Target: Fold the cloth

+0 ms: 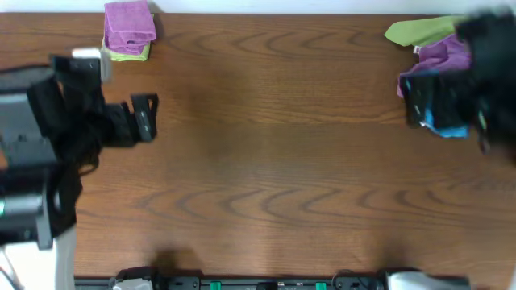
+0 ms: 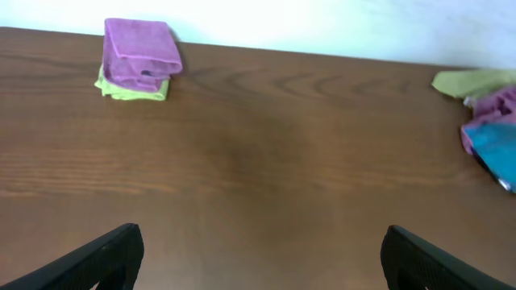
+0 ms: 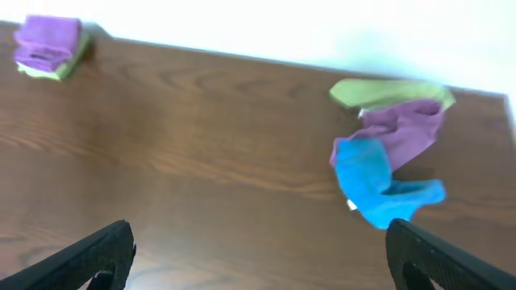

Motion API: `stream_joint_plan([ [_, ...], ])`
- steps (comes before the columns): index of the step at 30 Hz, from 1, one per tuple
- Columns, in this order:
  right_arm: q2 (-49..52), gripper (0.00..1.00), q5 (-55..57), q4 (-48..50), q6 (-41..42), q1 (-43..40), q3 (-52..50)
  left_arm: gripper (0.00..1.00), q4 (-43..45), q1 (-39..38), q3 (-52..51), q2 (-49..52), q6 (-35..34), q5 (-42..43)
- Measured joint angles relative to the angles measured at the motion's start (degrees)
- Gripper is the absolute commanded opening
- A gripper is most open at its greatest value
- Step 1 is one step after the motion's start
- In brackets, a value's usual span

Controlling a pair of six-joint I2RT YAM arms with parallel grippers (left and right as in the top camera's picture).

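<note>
We see left gripper [image 2: 262, 242] high over the table [image 2: 266, 161], fingers spread wide, empty, right gripper [image 3: 262, 234] likewise released, the cloth [image 3: 403, 133] crumpled ahead-right of it, touching blue cloth [image 3: 367, 181] and lime-green cloth [image 3: 387, 93], folded purple cloth [image 3: 47, 42] far ahead-left.

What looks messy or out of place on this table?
On the right, a green cloth, a purple cloth and a blue cloth lie crumpled together, while the stack at far left is neatly folded.
</note>
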Motion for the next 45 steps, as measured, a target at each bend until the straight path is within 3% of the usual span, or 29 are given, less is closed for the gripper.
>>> stream_joint_plan([
  [6, -20.9, 0.99, 0.26, 2.6, -1.05, 0.04, -14.43, 0.95, -4.35, -1.03, -4.22, -12.04, -0.04, -0.35],
  [10, -28.98, 0.99, 0.33, 4.66, -1.36, 0.04, -21.64, 0.95, -4.15, -1.07, -9.62, -19.34, -0.66, -0.04],
  [21, -30.45, 0.99, 0.76, -3.04, -1.4, 0.04, -23.61, 0.95, -3.13, -1.07, -10.56, -21.73, -1.4, 0.28],
  [34, -30.45, 0.99, 1.16, -8.33, -1.4, 0.04, -23.76, 0.95, -8.35, -1.11, -10.69, -21.73, -0.87, -2.64],
  [38, -30.45, 0.99, 1.16, -8.33, -1.4, 0.04, -23.78, 0.95, -2.82, -1.7, -14.67, -22.77, 2.14, -4.42],
  [45, -30.45, 0.99, 1.2, -8.35, -1.4, 0.04, -23.8, 0.95, 13.62, -2.27, -36.39, -33.55, 5.11, -4.39],
])
